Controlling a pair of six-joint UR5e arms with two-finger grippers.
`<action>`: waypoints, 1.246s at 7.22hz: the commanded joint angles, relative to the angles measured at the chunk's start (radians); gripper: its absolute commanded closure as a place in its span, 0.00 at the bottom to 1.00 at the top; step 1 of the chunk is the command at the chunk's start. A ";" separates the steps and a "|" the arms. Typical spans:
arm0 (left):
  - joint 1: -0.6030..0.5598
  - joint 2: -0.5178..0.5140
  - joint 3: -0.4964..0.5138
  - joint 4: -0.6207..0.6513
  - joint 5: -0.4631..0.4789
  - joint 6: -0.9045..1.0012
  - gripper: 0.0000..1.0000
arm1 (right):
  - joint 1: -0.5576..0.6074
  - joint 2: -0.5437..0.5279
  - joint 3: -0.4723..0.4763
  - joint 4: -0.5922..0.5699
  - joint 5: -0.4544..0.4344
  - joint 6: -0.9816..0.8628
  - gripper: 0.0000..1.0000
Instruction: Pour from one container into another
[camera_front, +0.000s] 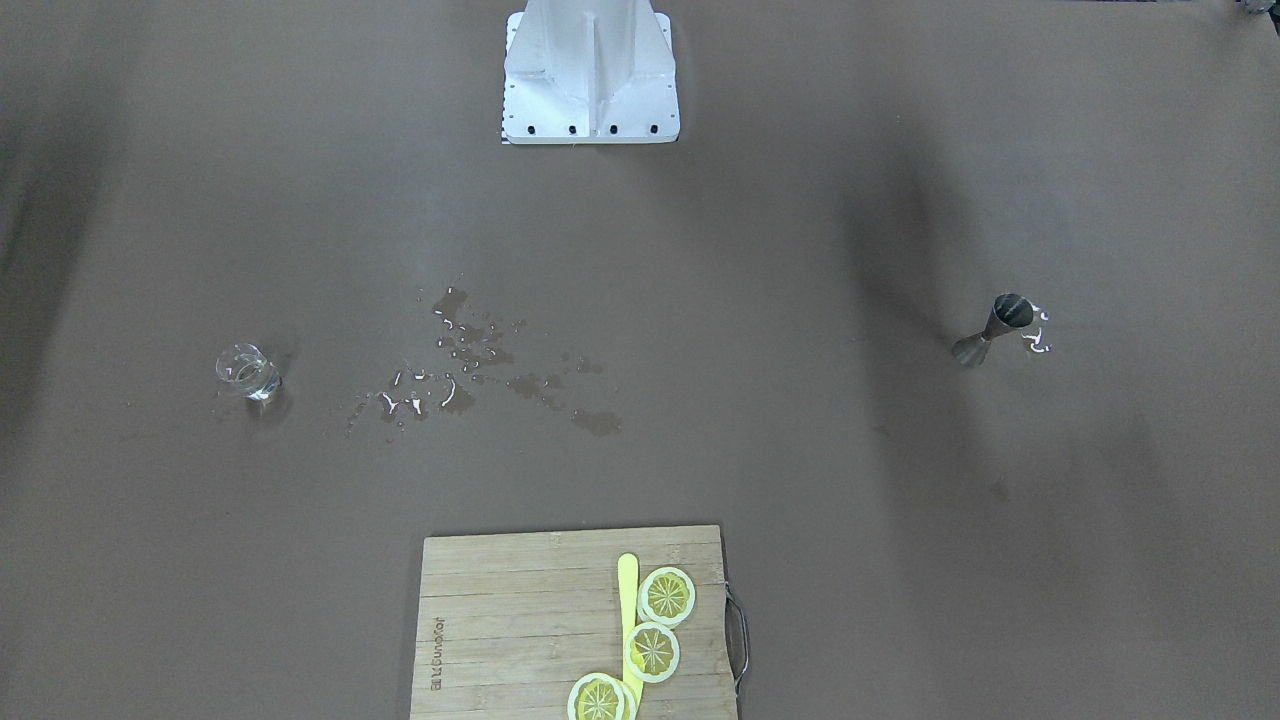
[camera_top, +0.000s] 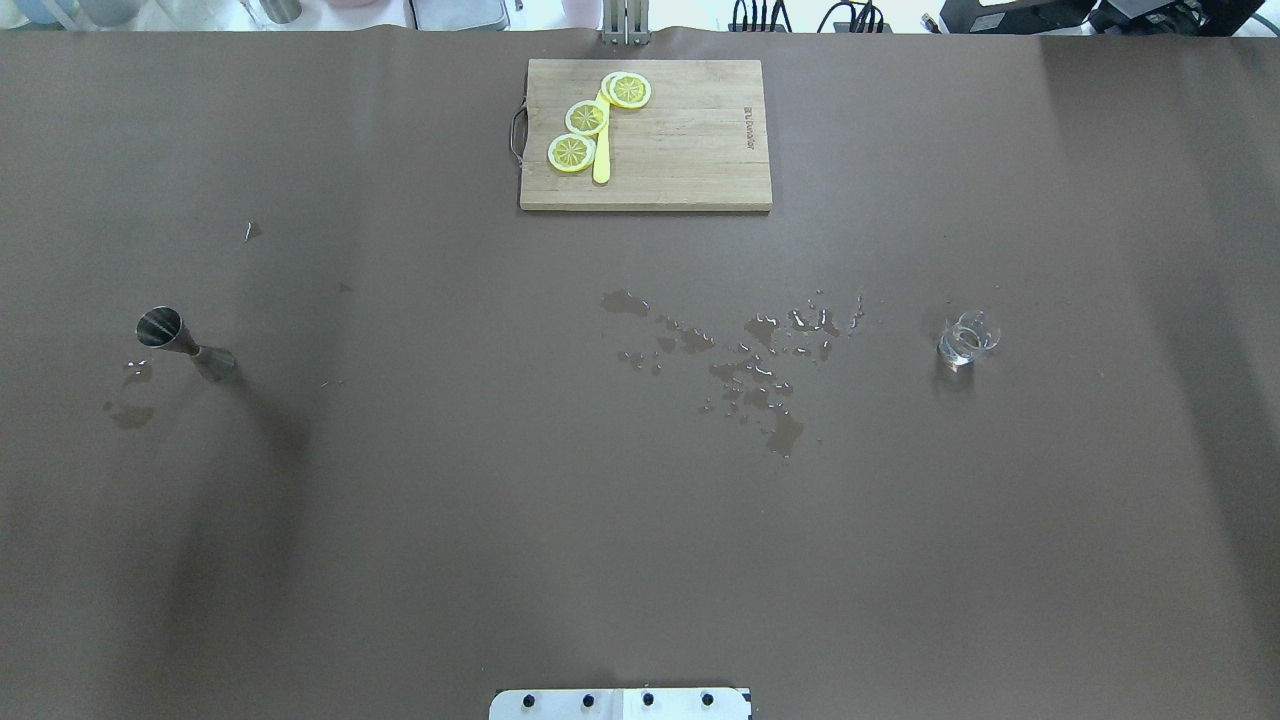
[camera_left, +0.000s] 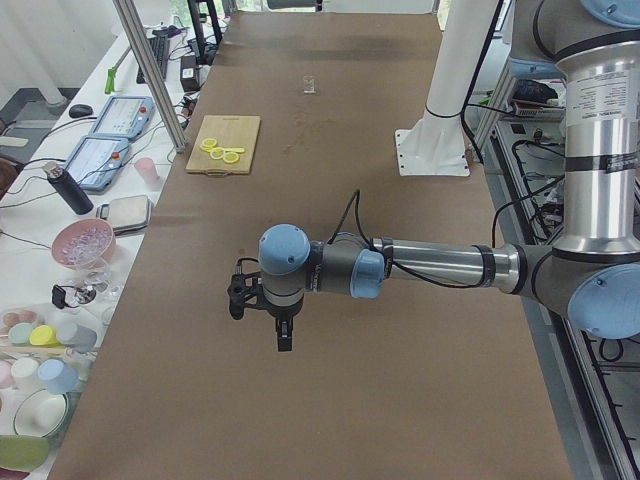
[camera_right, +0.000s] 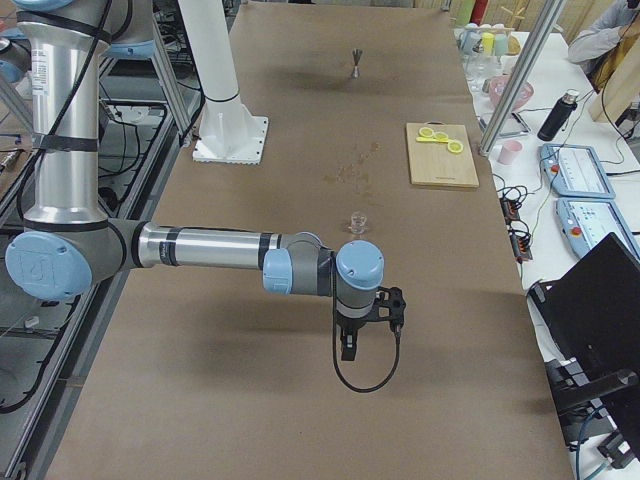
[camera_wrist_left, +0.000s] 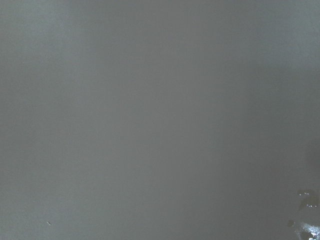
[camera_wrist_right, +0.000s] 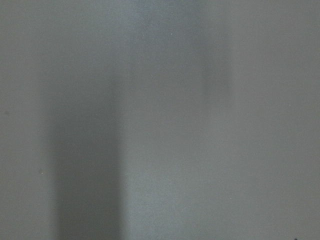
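Steel jigger (camera_top: 185, 340): hourglass-shaped, two cones joined at a narrow waist, dull grey with a dark open mouth. Stands upright on the brown bench (camera_top: 480, 500), far out on the robot's left side, with small wet patches (camera_top: 128, 395) just beside it.

Small clear glass (camera_top: 966, 340): short, full of bright glints, fill level impossible to judge. Stands upright far out on the robot's right side, well apart from the jigger. Between the two, nearer the glass, a scatter of spilled water (camera_top: 750, 365) in drops and darker stains.

Left fingers (camera_left: 284, 338): seen only from the side, pointing down, hanging above bare bench and touching nothing; cannot tell how far open. Right fingers (camera_right: 347, 348): likewise seen only from the side, pointing down over bare bench near the glass, holding nothing visible; opening also impossible to tell.

At the far edge of the bench from the robot, a wooden cutting board (camera_top: 690, 150) carrying three lemon slices (camera_top: 587, 117) and a yellow knife (camera_top: 601, 160) touching them.
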 joint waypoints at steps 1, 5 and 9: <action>0.000 0.000 0.000 0.000 0.000 0.000 0.01 | 0.000 -0.001 0.000 0.000 -0.002 -0.002 0.00; 0.000 -0.002 -0.007 0.002 -0.002 -0.002 0.01 | -0.002 0.024 -0.005 0.017 0.003 -0.012 0.00; 0.000 -0.012 -0.010 0.003 -0.080 -0.011 0.01 | -0.014 0.025 -0.049 0.044 0.014 -0.012 0.00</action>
